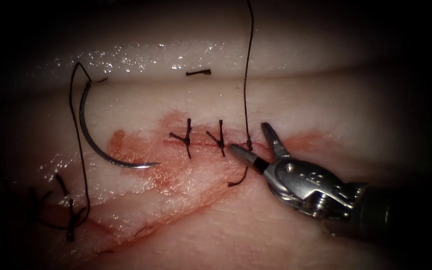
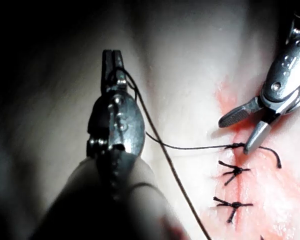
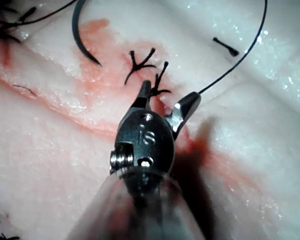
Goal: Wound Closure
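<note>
The curved needle [image 1: 93,142] lies free on the tissue [image 1: 276,100], left of the stitched cut [image 1: 201,142], its tip [image 3: 97,63] resting on the surface and held by neither tool. Two knotted stitches [image 1: 187,137] [image 1: 221,136] cross the cut. At a third stitch [image 1: 249,145], one strand of thread [image 1: 246,75] runs up and away and a short tail [image 1: 238,181] hangs below. My right tool [image 1: 248,136] straddles that stitch with jaws open and holds nothing; it also appears as the right tool [image 3: 170,92]. My left tool [image 2: 112,55] is shut on the thread [image 2: 190,147], which leads to that stitch.
A cut end of thread [image 1: 198,73] lies on the far tissue ridge. Thread from the needle's tail loops down to dark thread ends [image 1: 70,220] at the lower left. Red fluid [image 1: 141,167] stains the tissue around the cut.
</note>
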### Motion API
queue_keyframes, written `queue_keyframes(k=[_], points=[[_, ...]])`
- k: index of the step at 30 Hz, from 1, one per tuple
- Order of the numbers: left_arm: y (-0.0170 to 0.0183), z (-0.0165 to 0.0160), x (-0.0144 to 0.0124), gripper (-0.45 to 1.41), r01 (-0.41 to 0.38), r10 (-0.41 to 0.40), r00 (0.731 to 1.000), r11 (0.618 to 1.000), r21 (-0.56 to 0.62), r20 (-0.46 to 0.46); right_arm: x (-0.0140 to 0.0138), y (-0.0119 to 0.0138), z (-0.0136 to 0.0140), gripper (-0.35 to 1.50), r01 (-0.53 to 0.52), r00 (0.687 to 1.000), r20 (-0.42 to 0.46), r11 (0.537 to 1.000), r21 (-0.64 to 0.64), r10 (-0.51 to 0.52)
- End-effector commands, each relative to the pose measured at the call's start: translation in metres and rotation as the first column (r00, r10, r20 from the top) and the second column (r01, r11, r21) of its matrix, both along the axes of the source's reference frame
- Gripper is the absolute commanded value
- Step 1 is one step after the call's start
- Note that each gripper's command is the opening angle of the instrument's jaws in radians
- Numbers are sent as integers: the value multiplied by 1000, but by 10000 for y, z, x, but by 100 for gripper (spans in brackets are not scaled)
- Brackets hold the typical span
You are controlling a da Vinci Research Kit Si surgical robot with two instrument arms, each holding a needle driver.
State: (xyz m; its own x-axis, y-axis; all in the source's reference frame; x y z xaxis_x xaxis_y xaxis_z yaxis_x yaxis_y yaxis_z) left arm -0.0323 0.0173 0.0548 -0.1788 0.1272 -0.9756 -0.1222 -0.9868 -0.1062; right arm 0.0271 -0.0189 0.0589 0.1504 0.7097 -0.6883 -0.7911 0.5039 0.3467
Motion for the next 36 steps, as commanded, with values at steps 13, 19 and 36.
queue_keyframes(k=[13,19,36], points=[[-18,-42,-20,-45,-33,33,999,999,-10,17,19,31,30,130,-12,1000,0,1000,-4,12],[-30,-59,-26,-45,-46,46,999,999,-16,27,26,39,41,130,-8,1000,-1,1000,1,8],[-50,-92,-36,-45,-80,82,995,996,-30,55,45,46,60,133,0,1000,-9,1000,5,0]])
